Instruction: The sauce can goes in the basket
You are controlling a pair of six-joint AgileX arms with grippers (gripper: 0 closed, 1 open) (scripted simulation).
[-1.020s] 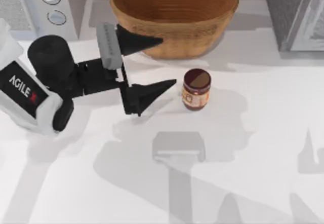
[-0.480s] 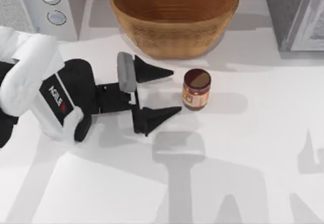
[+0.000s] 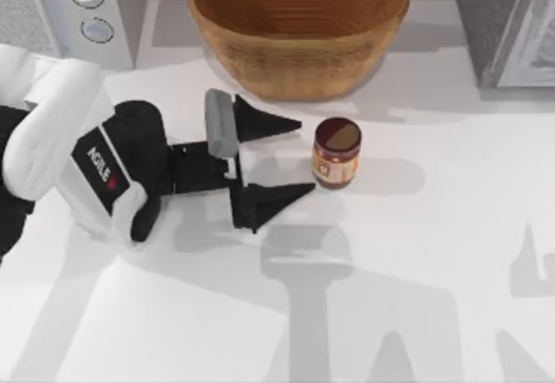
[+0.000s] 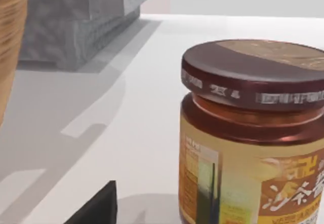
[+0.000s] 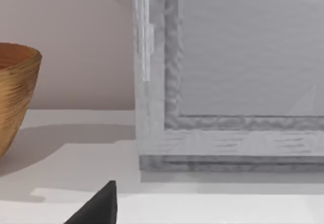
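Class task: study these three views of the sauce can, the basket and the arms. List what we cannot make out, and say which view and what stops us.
- Sauce can: left wrist view's edge cuts off its base and far side.
- Basket: top view's edge crops the far rim; wrist views catch just a sliver of wall.
- Left gripper: open beside the can; any contact is not shown.
- Right gripper: one fingertip visible, so open or shut is unknown.

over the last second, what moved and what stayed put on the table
The left gripper came forward and down from beside the basket toward the sauce can, most of the way in the first half second. Its fingers stayed wide open, and their tips now sit just short of the can, either side of its line. Nothing was gripped or released. The can and basket stayed where they were.
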